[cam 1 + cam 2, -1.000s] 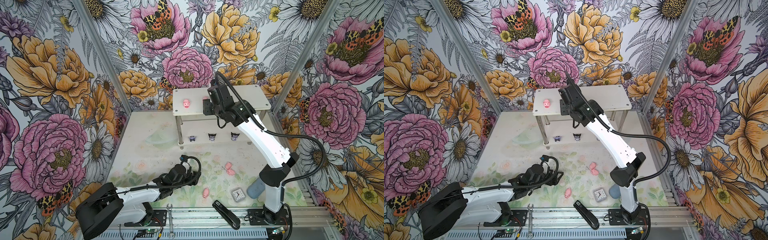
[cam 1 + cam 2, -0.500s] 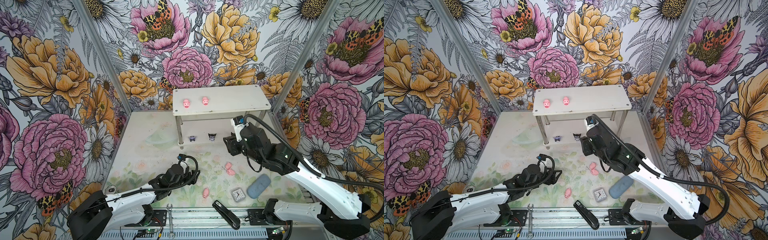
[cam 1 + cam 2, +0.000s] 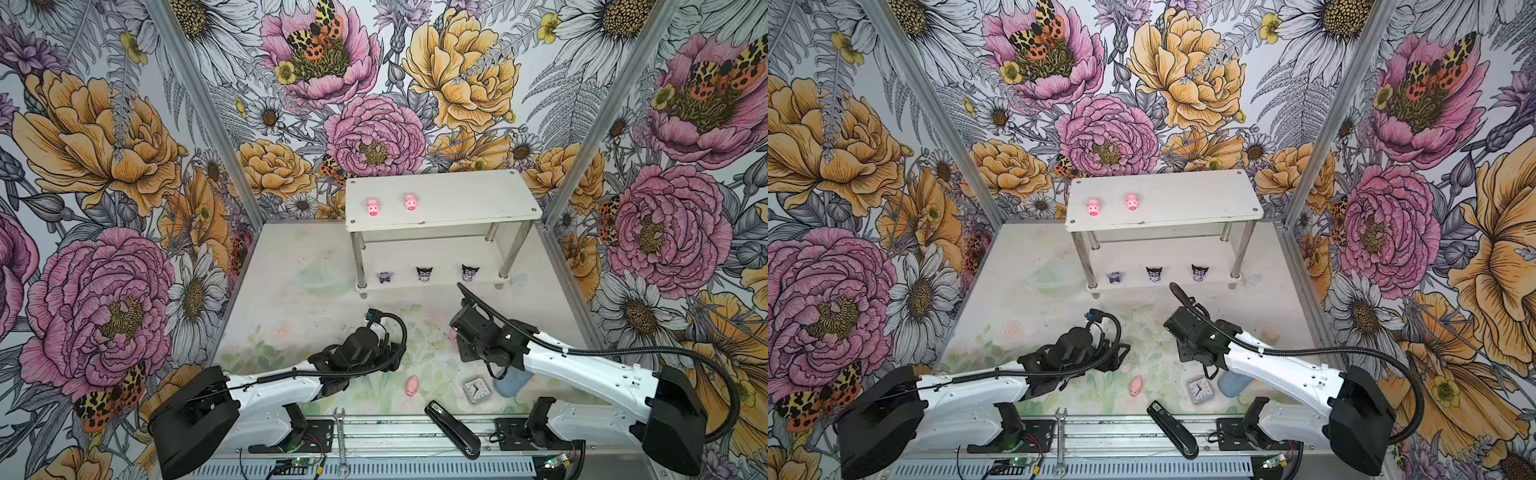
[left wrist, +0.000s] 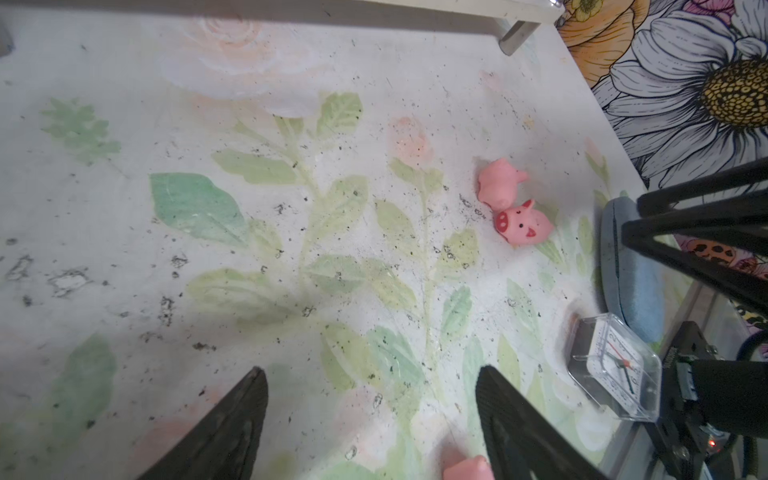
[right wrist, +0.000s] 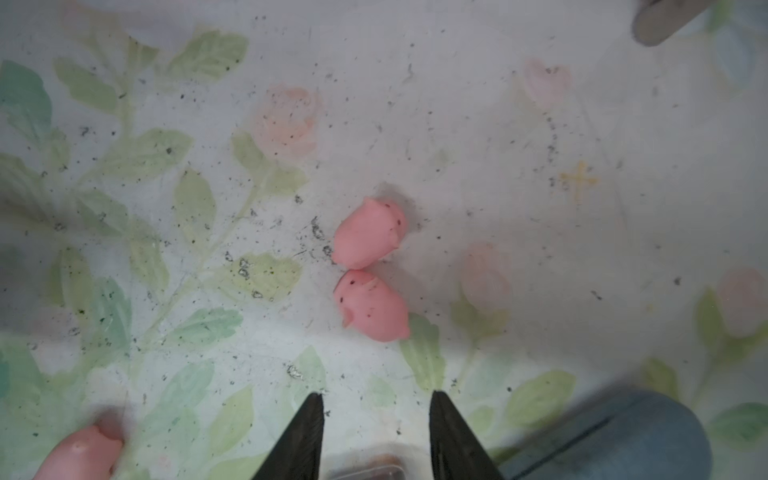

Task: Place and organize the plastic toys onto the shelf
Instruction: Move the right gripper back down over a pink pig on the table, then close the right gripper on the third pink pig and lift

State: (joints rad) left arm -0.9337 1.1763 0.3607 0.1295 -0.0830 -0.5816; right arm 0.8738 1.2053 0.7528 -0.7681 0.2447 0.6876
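The white shelf stands at the back. Two pink pigs sit on its top tier. Three black-purple figurines line its lower tier. Two more pigs lie touching on the table, just ahead of my right gripper, which is open and empty. Another pig lies alone near the front. In the left wrist view its edge shows beside one finger of my left gripper, which is wide open, low over the table and empty.
A small square clock, a black stapler and a blue-grey oblong object lie at the front right, under the right arm. A wrench rests on the front rail. Floral walls close in three sides.
The right arm left a second pig on the shelf top, then swung down to the table over the pair of pigs, its jaws narrowing. The left arm shifted slightly.
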